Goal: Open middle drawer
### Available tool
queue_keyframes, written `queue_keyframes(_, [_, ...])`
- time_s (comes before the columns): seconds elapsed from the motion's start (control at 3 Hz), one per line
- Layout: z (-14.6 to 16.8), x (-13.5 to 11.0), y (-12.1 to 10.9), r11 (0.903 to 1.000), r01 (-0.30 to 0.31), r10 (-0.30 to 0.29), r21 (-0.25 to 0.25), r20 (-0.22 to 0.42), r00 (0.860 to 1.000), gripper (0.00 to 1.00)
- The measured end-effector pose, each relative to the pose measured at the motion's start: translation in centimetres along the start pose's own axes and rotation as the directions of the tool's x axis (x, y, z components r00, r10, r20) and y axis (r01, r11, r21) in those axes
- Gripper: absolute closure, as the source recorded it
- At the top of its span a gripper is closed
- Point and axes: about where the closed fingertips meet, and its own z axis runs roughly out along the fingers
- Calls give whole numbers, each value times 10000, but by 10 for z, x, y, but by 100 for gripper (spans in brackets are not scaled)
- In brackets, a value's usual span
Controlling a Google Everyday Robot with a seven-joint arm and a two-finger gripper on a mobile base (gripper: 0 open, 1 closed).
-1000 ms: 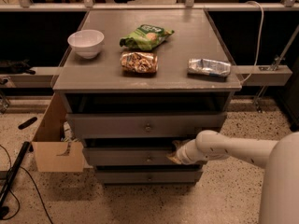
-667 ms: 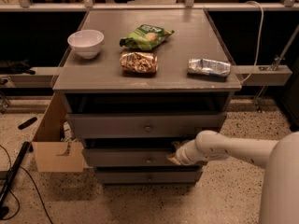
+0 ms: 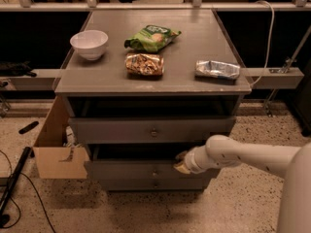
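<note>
Camera view: cardboard box (image 3: 53, 152) on the floor, against the cabinet's left side. On the grey surface (image 3: 194, 38): white bowl (image 3: 89, 43), green snack bag (image 3: 152, 38), brown snack bag (image 3: 145, 64) just in front of it, silver packet (image 3: 217, 69) at right. Middle drawer (image 3: 121, 170) sits below the top drawer (image 3: 112, 130), front protruding, dark gap above. Gripper (image 3: 182, 162) at its upper edge, right of the knob (image 3: 154, 172); cannot tell whether it grips. Arm (image 3: 252, 154) enters from right.
</note>
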Motion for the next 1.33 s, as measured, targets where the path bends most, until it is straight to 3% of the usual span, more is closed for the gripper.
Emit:
queue_keyframes(0.67, [0, 0, 0, 10000, 0, 0, -1, 0, 10000, 51])
queue_keyframes(1.0, [0, 0, 0, 10000, 0, 0, -2, 0, 10000, 22])
queue_keyframes(1.33, [0, 0, 0, 10000, 0, 0, -2, 0, 10000, 35])
